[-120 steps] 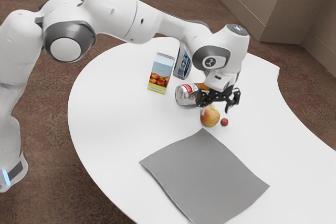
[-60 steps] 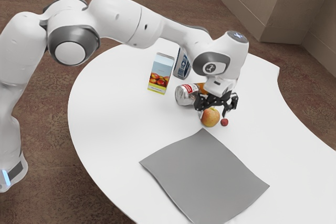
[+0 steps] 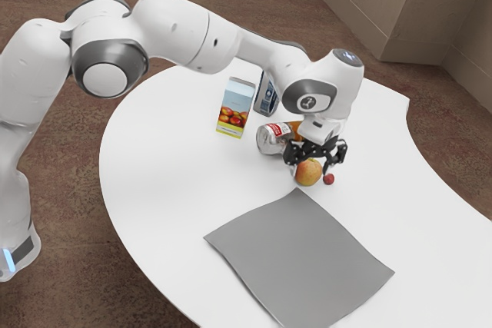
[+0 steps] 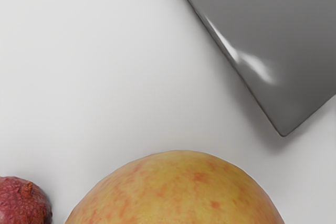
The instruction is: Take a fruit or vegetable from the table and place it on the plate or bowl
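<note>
The gripper point(image 3: 314, 160) is sinking lower than a moment ago, its fingers spread apart and now straddling the top of the yellow-red apple point(image 3: 309, 173) directly beneath it, not yet clamping it. The apple is resting on the table point(image 3: 169, 182) under the hand, with a small red fruit point(image 3: 329, 179) just beside one finger and the grey plate point(image 3: 300, 259) lying near, ahead of the hand. The approach is probably ending, and closing on the apple is likely coming next.

The apple point(image 4: 178, 192) and red fruit point(image 4: 21, 203) (a lychee, perhaps) run off the wrist view's edge.
</note>
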Action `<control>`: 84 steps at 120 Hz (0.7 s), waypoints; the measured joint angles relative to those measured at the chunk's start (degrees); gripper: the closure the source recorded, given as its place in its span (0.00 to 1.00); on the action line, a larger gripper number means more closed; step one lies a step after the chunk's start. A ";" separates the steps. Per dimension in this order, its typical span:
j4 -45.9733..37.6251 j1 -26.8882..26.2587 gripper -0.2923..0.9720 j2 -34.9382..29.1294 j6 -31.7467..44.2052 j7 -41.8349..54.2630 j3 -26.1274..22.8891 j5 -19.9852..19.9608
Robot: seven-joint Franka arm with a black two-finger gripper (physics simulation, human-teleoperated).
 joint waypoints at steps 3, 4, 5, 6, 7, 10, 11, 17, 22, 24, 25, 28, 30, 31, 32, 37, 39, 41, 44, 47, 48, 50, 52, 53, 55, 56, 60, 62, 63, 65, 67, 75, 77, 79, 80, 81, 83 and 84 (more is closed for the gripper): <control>0.00 0.01 0.32 0.01 0.00 -0.03 0.00 -0.01; 0.00 0.01 0.33 0.01 0.00 -0.04 0.00 -0.01; 0.00 0.01 0.33 0.01 0.00 -0.05 0.00 -0.01; 0.00 0.01 0.33 0.01 0.01 -0.06 0.00 -0.01; 0.01 0.02 0.34 0.02 0.01 -0.07 0.00 -0.02; 0.03 0.02 0.36 0.02 0.01 -0.10 0.00 -0.02; 0.03 0.02 0.36 0.02 0.02 -0.12 0.00 -0.02; 0.01 0.11 0.38 0.02 0.04 -0.20 0.00 -0.14; 0.00 0.30 0.41 0.02 0.09 -0.25 0.00 -0.36; 0.00 0.37 0.42 0.02 0.11 -0.28 0.00 -0.43; 0.00 0.40 0.42 0.02 0.12 -0.29 0.00 -0.47; 0.00 0.46 0.44 0.02 0.17 -0.32 0.00 -0.56; 0.00 0.48 0.44 0.02 0.20 -0.35 0.00 -0.62; 0.00 0.49 0.45 0.02 0.21 -0.36 0.00 -0.65; 0.00 0.50 0.45 0.02 0.23 -0.37 0.00 -0.68; 0.04 0.50 0.45 0.00 0.30 -0.43 -0.01 -0.78; 0.15 0.48 0.46 -0.02 0.33 -0.45 -0.02 -0.81; 0.25 0.46 0.46 -0.03 0.35 -0.47 -0.04 -0.84; 0.44 0.43 0.46 -0.08 0.37 -0.50 -0.06 -0.88; 0.71 0.40 0.46 -0.13 0.36 -0.55 -0.05 -0.91; 0.78 0.40 0.46 -0.16 0.34 -0.57 -0.04 -0.92; 0.92 0.39 0.46 -0.20 0.31 -0.62 -0.03 -0.93; 1.03 0.38 0.46 -0.28 0.28 -0.66 -0.02 -0.95; 1.07 0.37 0.47 -0.34 0.26 -0.67 -0.01 -0.95; 1.17 0.31 0.47 -0.46 0.22 -0.71 0.03 -0.95; 1.23 0.27 0.47 -0.52 0.20 -0.73 0.05 -0.95; 1.46 0.07 0.47 -1.29 0.00 -0.80 0.09 -0.95; 1.53 -0.02 0.48 -2.00 -0.18 -0.84 0.11 -0.95; 1.56 -0.07 0.49 -2.48 -0.30 -0.86 0.13 -0.95; 1.60 -0.16 0.49 -3.38 -0.56 -0.89 0.15 -0.93; 1.62 -0.29 0.49 -4.25 -0.91 -0.93 0.18 -0.89; 1.26 -1.16 0.47 -8.06 -2.97 -1.08 0.32 -0.63; 1.10 -1.52 0.47 -9.01 -3.55 -1.12 0.38 -0.56; 0.81 -1.95 0.47 -10.20 -4.16 -1.16 0.42 -0.45; 0.69 -2.19 0.47 -10.76 -4.45 -1.18 0.44 -0.39; 0.53 -2.46 0.47 -11.40 -4.77 -1.21 0.45 -0.27; 0.20 -3.00 0.47 -12.62 -5.39 -1.27 0.47 -0.01; 0.02 -3.25 0.46 -13.21 -5.69 -1.31 0.48 0.14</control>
